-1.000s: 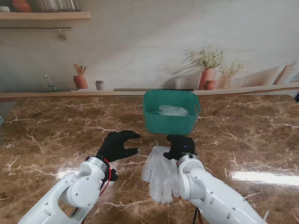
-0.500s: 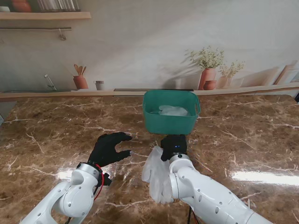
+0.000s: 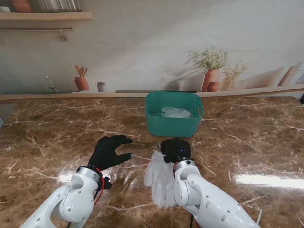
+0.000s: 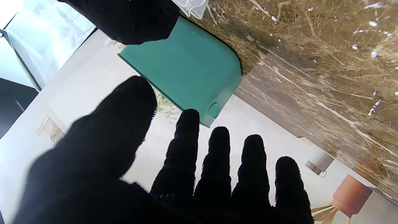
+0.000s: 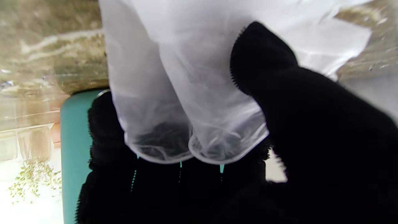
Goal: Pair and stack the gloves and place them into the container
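Note:
A pair of white gloves [image 3: 160, 183] lies stacked on the marble table, fingers pointing toward me. My right hand [image 3: 175, 149] is at their far cuff end. The right wrist view shows the gloves [image 5: 186, 77] pinched between my thumb [image 5: 273, 71] and the fingers beneath. My left hand [image 3: 110, 151] hovers open, fingers spread, to the left of the gloves, holding nothing. The green container [image 3: 174, 124] stands just beyond both hands, with more white gloves [image 3: 175, 112] inside. In the left wrist view the container [image 4: 186, 62] shows past my spread fingers [image 4: 217, 161].
The brown marble table [image 3: 247, 142] stretches wide on both sides. A ledge along the back wall [image 3: 71, 97] runs behind the container. A bright light patch [image 3: 266, 179] glares on the table at the right.
My left hand has drawn back toward me and slightly left. My right hand has shifted a little left over the gloves' cuff end and closed on them.

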